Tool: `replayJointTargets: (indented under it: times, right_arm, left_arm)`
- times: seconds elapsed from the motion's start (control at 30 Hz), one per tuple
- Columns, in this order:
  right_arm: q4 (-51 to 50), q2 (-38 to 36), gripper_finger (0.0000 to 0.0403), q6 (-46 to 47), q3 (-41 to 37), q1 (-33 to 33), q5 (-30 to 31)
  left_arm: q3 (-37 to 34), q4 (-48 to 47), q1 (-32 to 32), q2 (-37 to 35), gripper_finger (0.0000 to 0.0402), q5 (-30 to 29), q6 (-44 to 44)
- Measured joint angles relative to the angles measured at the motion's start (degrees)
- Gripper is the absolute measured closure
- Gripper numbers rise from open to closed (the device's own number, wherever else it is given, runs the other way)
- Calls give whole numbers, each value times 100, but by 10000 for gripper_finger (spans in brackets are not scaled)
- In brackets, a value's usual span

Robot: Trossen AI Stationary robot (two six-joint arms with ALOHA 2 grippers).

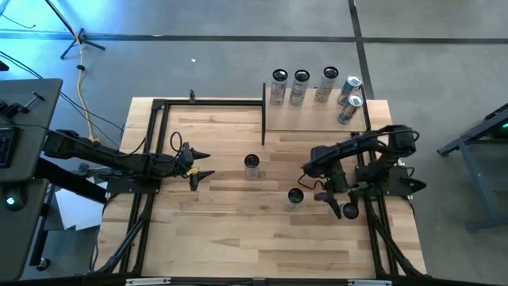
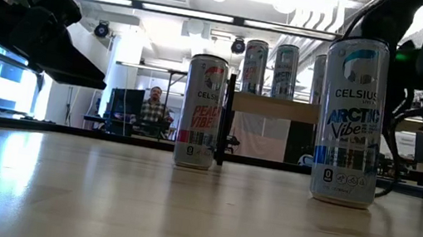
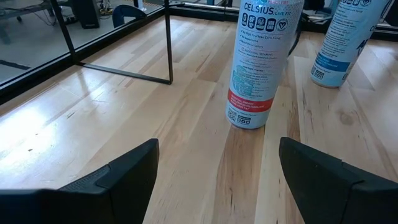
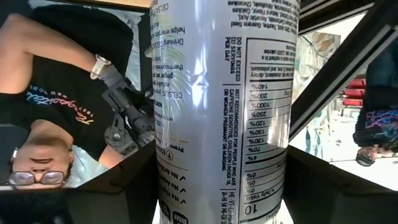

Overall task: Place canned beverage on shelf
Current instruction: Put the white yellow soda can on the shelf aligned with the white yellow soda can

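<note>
Cans: five on shelf (image 1: 317,115), two on table (image 1: 222,238), one (image 1: 350,210) clamped in right hand (image 1: 343,211).

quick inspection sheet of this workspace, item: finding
surface: wooden table, bare apart from the cans
job's things: shelf at the table's far right, with five shelf cans upright on it; two loose cans upright mid-table; a held can in the right gripper
clutter: nothing seen
grippers: left gripper jaws open, low over the table, facing the loose cans; right gripper jaws shut on the held can, near the table's right edge
cables: yellow cable on the floor, beyond the table's left corner
surroundings: person seated beyond the table; tripod on the floor
</note>
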Motion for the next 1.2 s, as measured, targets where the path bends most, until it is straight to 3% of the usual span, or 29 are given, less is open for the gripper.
replayJointTargets:
  times: [0.3, 1.2]
  right_arm:
    - [-64, 401, 144, -634, 2, -4, 176]
    - [529, 411, 103, -566, 2, -29, 915]
  left_arm:
    - [0, 0, 0, 0, 96, -2, -1]
    - [0, 0, 0, 0, 96, -2, -1]
